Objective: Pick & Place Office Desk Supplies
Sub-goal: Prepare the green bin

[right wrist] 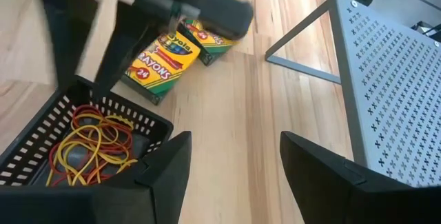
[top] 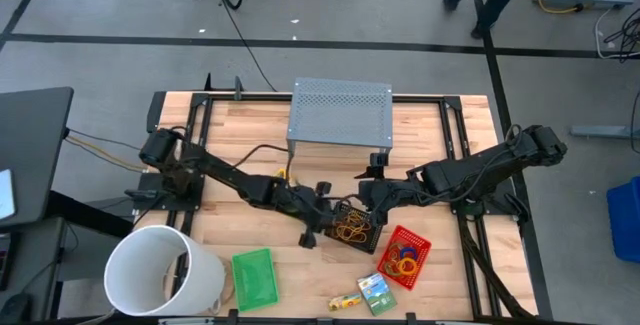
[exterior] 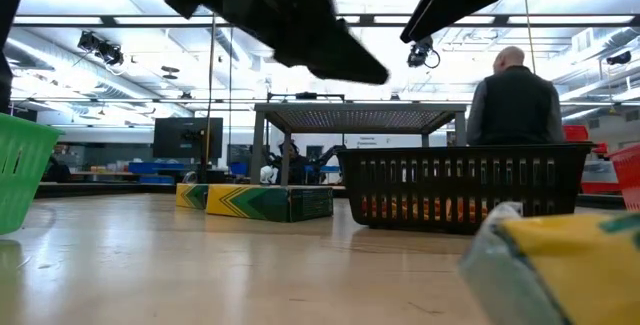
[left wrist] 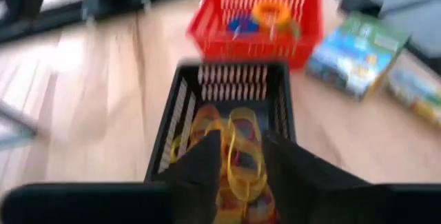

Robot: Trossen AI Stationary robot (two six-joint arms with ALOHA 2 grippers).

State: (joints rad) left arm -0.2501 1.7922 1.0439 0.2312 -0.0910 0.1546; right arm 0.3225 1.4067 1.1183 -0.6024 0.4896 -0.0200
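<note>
The left pincer (left wrist: 238,158) hangs over the black tray (top: 353,227), its two fingers (left wrist: 203,165) a small way apart and pointing down into it. Under the fingertips lie the rubber bands (left wrist: 238,148), yellow and red ones in a loose heap. I cannot tell if the fingers pinch a band or only stand above them.

The red tray (top: 405,256) stands just past the black tray, farther out from this pincer, and holds the rings (left wrist: 270,12), one orange and one blue at least. Beside the red tray lies a small box (left wrist: 358,52) with a green and blue face, and one more box (left wrist: 417,93) next to it.

The right pincer (right wrist: 234,158) is a little over half open, with nothing between its fingers. It hovers near the black tray, on the side of the grey stand (right wrist: 386,86). Two crayon boxes (right wrist: 165,62) lie flat on the tabletop (right wrist: 241,107) in front of this pincer, touching each other.

The green tray (top: 254,278) stands well apart from both pincers, close to the white bucket (top: 160,270).
</note>
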